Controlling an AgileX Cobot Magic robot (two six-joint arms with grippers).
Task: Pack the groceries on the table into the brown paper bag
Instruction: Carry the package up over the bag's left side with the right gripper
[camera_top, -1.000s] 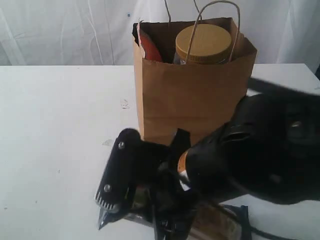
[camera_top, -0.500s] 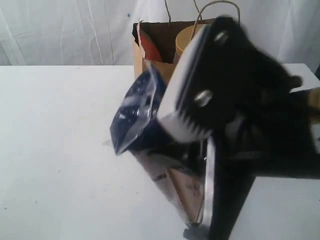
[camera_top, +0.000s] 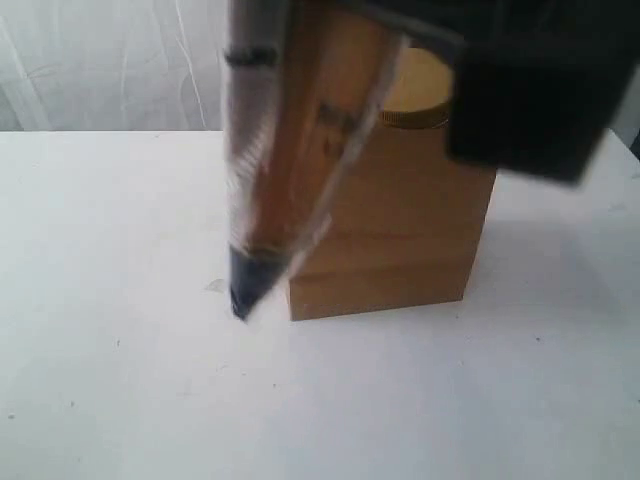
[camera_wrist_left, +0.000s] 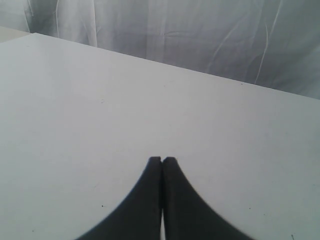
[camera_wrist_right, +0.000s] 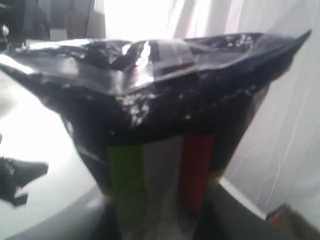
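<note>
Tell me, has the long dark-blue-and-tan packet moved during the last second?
Yes. The long dark-blue-and-tan packet rose from the table and now hangs upright before the left edge of the brown paper bag.

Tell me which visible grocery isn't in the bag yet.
The long dark-blue-and-tan packet, hanging dark end down in front of the brown paper bag; the clear jar with tan lid sits inside it.

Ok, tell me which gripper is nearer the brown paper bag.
Right. The right gripper hangs up by the brown paper bag's top, jaws shut on the long dark-blue-and-tan packet dangling before it. The left gripper, jaws shut, sits over the table with no bag in its view.
</note>
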